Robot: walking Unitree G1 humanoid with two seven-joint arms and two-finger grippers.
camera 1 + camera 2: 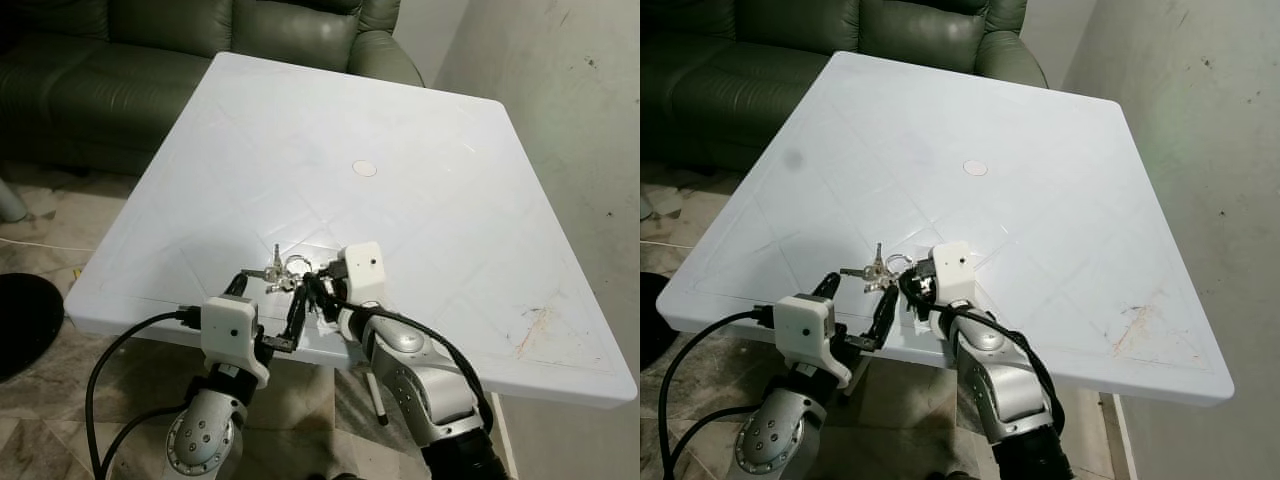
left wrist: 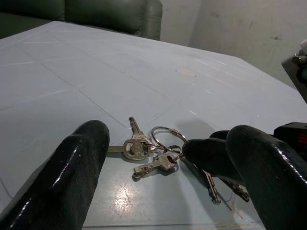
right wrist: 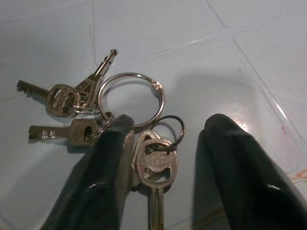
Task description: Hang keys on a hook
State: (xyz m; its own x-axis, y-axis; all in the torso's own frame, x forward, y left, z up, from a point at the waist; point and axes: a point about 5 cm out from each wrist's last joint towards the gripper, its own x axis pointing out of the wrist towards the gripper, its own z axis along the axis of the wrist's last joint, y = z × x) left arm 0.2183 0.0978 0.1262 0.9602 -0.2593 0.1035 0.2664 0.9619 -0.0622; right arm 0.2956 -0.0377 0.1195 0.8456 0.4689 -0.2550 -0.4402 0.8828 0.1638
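keys (image 3: 120,124) on table (image 1: 420,230) | right end effector (image 3: 165,167) released, covering some | left end effector (image 2: 168,163) released

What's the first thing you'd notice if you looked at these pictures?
A bunch of keys lying near the front edge of a big white table. The right gripper is down over the keys, fingers open, and the left gripper hovers open beside them. A dark green sofa sits behind the table.

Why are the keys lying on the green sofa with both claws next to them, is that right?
Not quite. The keys lie on the white table, near its front edge, as the left eye view shows. The green sofa stands behind the table. The left claw and right claw are indeed next to them.
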